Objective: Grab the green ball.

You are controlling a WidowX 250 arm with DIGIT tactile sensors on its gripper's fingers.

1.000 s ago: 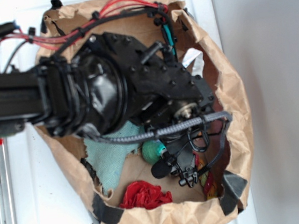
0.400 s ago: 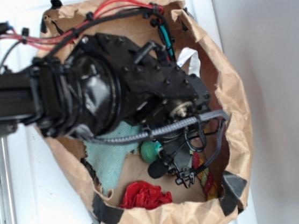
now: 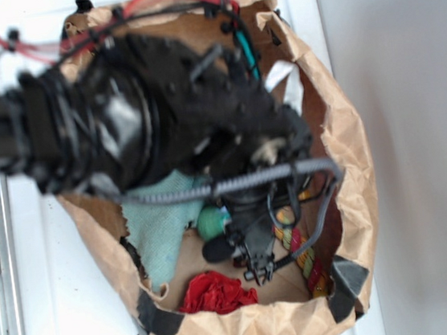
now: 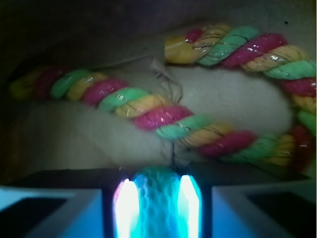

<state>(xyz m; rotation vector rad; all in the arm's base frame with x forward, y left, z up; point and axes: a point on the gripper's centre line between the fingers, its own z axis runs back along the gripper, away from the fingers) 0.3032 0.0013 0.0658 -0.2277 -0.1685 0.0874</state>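
Reaching down into paper bag (image 3: 342, 146), gripper (image 4: 157, 208) clamping green ball (image 4: 157, 198) between narrow jaws, striped rope (image 4: 163, 116) beyond.

1. This looks like a robot test bench rather than a home: a bare white tabletop (image 3: 61, 299) stands against a plain grey wall (image 3: 423, 145).
2. A metal rail (image 3: 0, 322) with screws runs along the table's left edge.
3. A torn paper bag (image 3: 352, 161), patched with dark tape (image 3: 156, 317), serves as a bin.
4. Inside lie mixed props: a cloth (image 3: 162, 231), a red rag (image 3: 216, 291) and a rope (image 4: 163, 116).
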